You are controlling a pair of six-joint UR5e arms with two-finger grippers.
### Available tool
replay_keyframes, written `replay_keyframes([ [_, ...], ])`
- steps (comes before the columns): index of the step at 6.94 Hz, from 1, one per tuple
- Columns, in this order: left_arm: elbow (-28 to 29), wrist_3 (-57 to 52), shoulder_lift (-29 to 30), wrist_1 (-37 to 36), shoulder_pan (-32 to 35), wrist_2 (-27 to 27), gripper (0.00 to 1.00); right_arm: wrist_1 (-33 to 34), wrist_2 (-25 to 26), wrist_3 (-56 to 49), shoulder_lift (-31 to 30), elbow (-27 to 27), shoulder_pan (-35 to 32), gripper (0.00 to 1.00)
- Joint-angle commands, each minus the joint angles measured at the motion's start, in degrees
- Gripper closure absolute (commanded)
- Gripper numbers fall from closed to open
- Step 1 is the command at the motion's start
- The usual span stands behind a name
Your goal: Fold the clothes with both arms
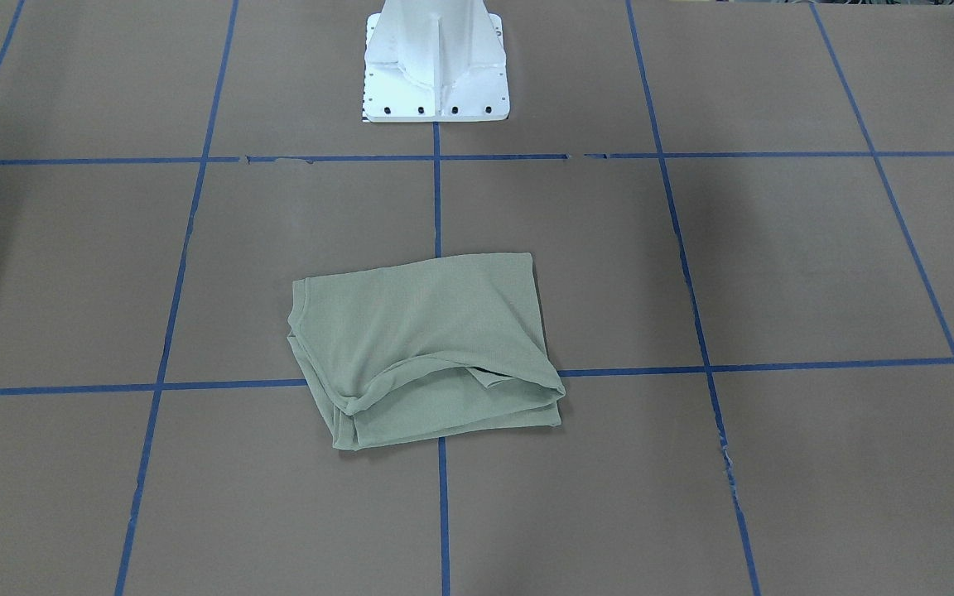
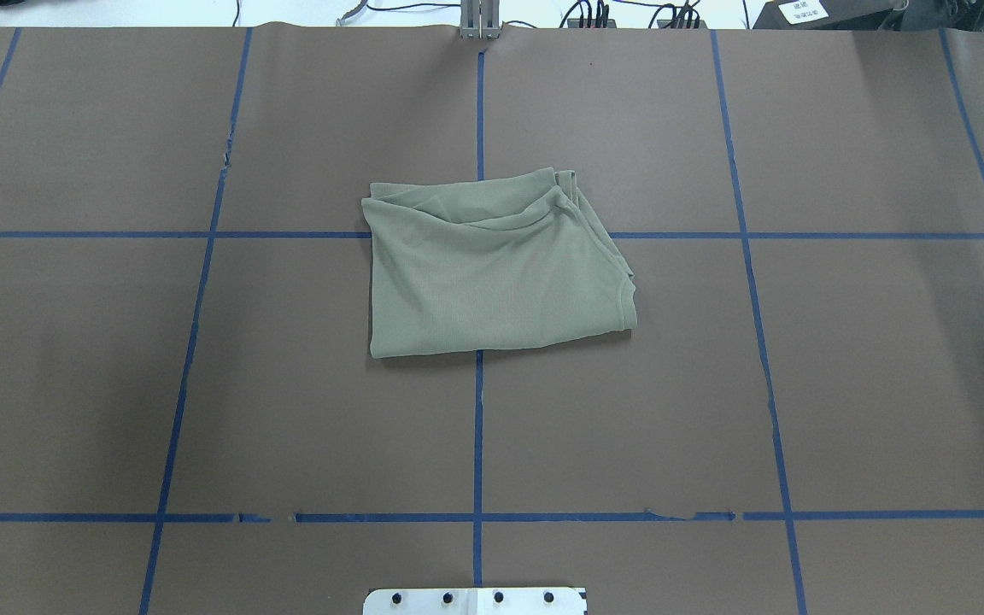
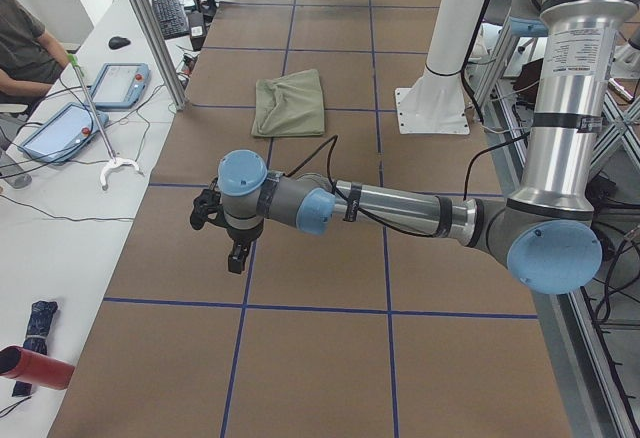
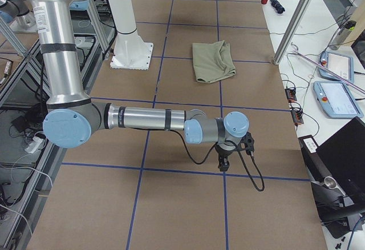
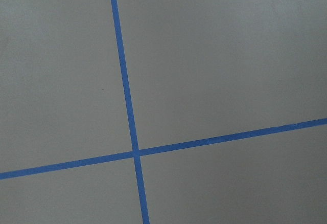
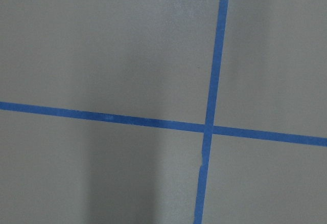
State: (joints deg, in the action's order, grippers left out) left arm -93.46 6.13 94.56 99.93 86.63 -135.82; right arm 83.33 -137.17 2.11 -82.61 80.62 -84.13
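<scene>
Left arm (image 3: 400, 208), nearest in the left-end view, and right arm (image 4: 142, 117), nearest in the right-end view, reach low over opposite ends of the table (image 2: 116, 384). The folded green shirt (image 2: 492, 273) lies at the centre between them, slightly wider across than deep, well apart from both. Neither arm looks clearly nearer. Left gripper (image 3: 236, 258) and right gripper (image 4: 223, 164) carry no cloth. Whether their jaws are apart cannot be told.

Four fixed views around one shirt (image 1: 423, 348); wrist cameras close above tape (image 5: 129, 106)
</scene>
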Motion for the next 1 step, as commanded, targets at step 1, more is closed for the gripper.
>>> replay_keyframes([
  [1,-0.15,1.69,0.10,0.09,0.03,-0.06,0.00,0.00,0.06,0.00,0.00,0.06,-0.07,0.00],
])
